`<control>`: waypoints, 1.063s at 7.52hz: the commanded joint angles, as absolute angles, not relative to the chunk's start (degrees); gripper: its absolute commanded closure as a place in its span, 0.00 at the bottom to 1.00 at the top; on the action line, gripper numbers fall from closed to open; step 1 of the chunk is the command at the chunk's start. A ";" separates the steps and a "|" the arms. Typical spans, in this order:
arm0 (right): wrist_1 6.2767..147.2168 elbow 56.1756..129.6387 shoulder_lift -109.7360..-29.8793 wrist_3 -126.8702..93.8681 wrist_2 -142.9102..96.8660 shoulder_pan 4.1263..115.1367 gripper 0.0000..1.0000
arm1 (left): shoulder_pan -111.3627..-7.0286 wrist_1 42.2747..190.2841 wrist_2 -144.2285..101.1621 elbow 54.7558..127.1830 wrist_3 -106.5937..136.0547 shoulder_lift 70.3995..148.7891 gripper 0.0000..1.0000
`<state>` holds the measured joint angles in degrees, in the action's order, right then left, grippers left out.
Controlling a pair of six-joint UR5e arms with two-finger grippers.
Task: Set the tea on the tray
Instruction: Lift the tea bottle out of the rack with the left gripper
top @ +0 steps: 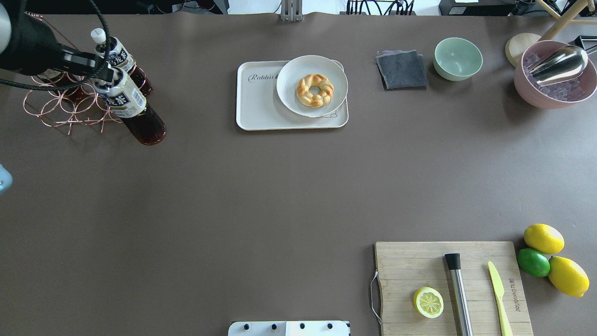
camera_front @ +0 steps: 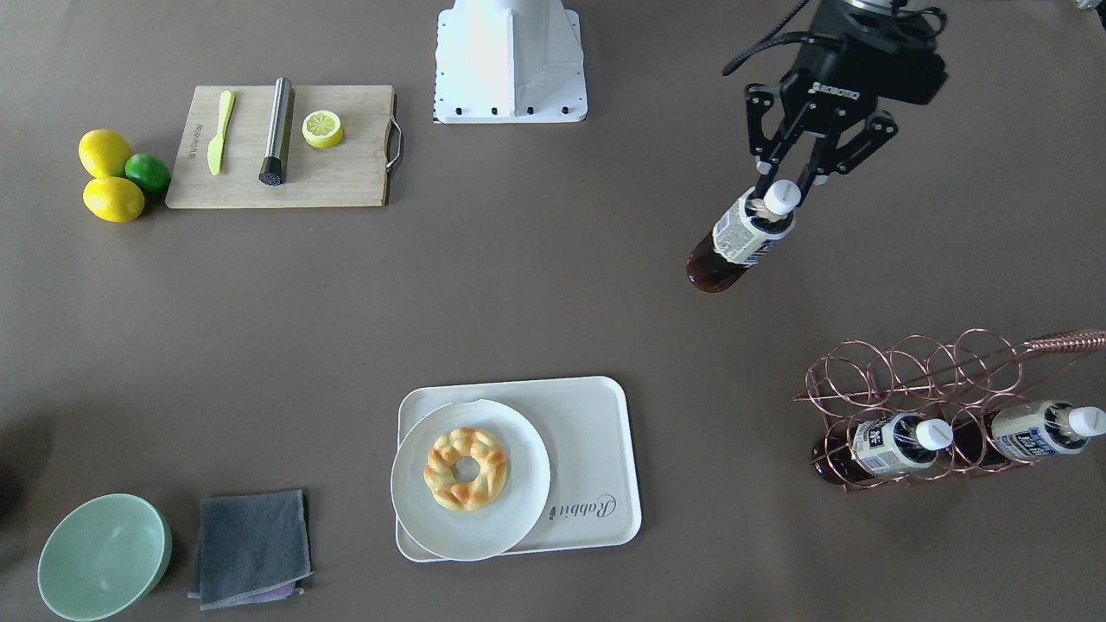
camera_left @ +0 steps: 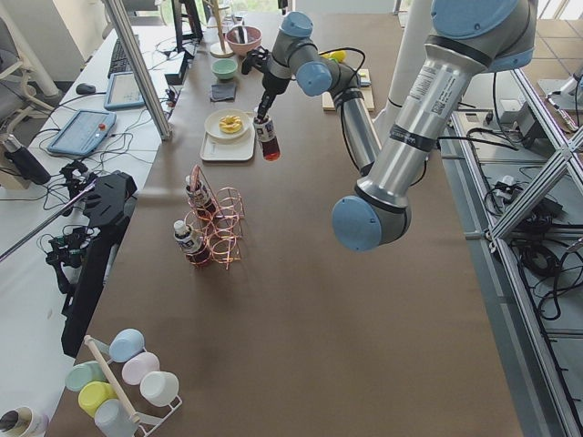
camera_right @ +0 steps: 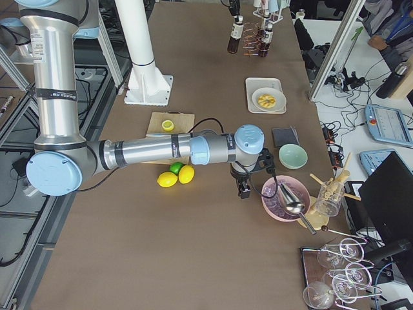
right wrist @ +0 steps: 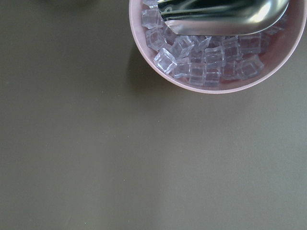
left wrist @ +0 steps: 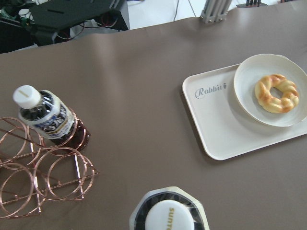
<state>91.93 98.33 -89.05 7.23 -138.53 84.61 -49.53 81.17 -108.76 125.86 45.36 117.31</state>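
My left gripper is shut on the neck of a tea bottle with a white cap and dark brown liquid. It holds the bottle tilted above the table, between the robot base and the copper wire rack. The bottle also shows in the overhead view, and its cap shows in the left wrist view. Two more tea bottles stand in the rack. The off-white Rabbit tray lies apart, with a white plate and a doughnut on its one side. My right gripper hangs beside a pink bowl; I cannot tell whether it is open or shut.
The pink bowl of ice cubes holds a metal scoop. A green bowl and grey cloth lie near the tray. A wooden board carries a knife, a steel tool and a lemon half, with two lemons and a lime beside it.
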 commanded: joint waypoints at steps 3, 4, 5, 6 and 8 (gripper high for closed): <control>91.93 98.35 -88.86 7.29 -138.43 84.29 0.00 | -29.83 79.19 -91.88 112.09 58.17 136.11 1.00; 91.85 98.35 -89.03 7.29 -138.51 84.29 0.00 | -26.92 80.32 -88.80 110.15 59.23 137.27 1.00; 91.93 98.35 -89.03 7.29 -138.52 84.29 0.00 | -25.07 81.90 -86.86 107.78 60.46 138.33 1.00; 91.85 98.44 -89.12 7.29 -138.52 84.29 0.00 | -24.27 82.09 -86.49 106.71 60.99 138.34 1.00; 91.85 98.44 -89.12 7.29 -138.52 84.29 0.00 | -24.08 81.74 -86.40 107.22 60.47 137.64 1.00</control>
<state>91.86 98.41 -89.09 7.29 -138.51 84.29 -24.60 81.85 -86.78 107.26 60.60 137.99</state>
